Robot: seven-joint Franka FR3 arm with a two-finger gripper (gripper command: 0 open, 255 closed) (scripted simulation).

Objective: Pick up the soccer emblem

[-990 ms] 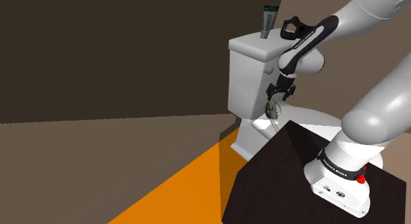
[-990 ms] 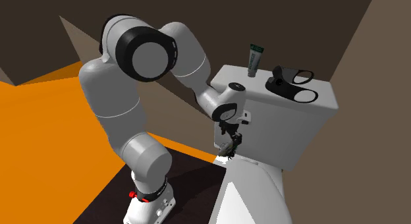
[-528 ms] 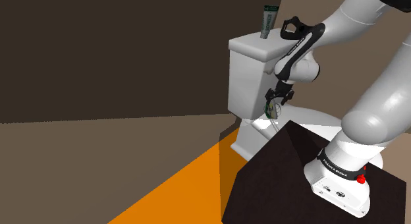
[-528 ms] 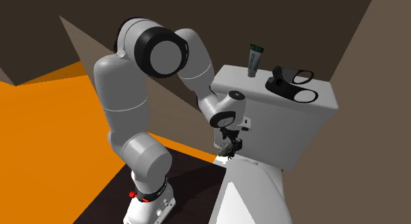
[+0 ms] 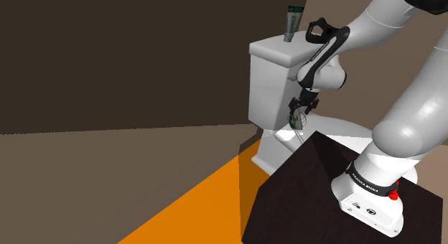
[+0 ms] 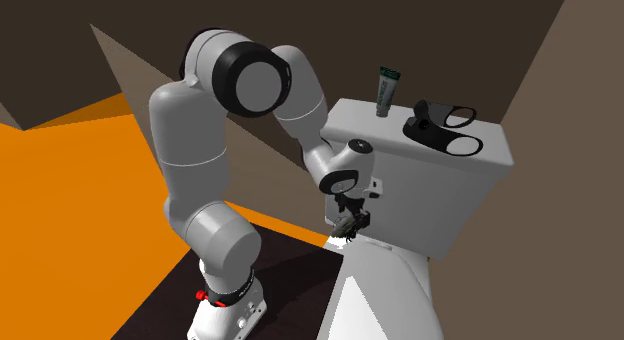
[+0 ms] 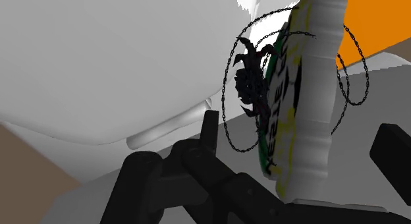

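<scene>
The soccer emblem is a round disc with a green and yellow face, a white rim and a thin black chain looped around it. It stands on edge on the white toilet, in front of the tank. My gripper is open and straddles it, with a gap showing between the disc and each finger. The shoulder view shows the emblem just below the hand, with the gripper reaching down over it. The second exterior view has the emblem under the gripper at the tank's foot.
A green tube stands upright on the tank lid beside a black looped object. The dark stand sits close against the toilet bowl. An orange floor strip lies to the shoulder view's left.
The upper arm has swung upright and the wrist has shifted slightly toward the emblem. The emblem has stayed in place.
</scene>
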